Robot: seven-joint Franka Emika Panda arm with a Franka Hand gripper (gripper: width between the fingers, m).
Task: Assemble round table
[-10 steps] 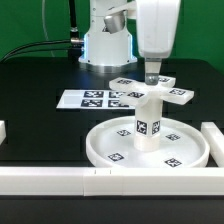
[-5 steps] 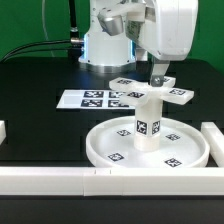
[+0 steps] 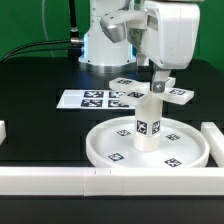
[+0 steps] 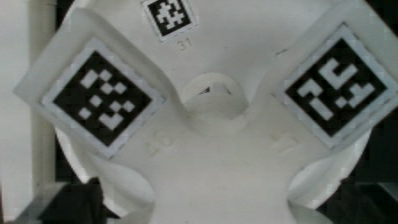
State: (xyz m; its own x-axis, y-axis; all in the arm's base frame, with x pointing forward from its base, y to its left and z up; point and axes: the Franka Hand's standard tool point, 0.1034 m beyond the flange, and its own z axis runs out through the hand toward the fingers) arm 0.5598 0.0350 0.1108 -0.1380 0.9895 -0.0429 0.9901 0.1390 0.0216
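Gripper [image 3: 158,84] jaws stand wide, poised over the cross-shaped foot [image 3: 152,92], gripping nothing. Foot sits atop the leg [image 3: 148,123], upright in the round disc [image 3: 100,142].

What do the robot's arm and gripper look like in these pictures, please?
In the exterior view, the arm has glossy white rounded shells with grey joint sections. Its wrist carries a large boxy white housing, and the gripper below it has slim grey fingers. Black cables trail across the table behind its base.
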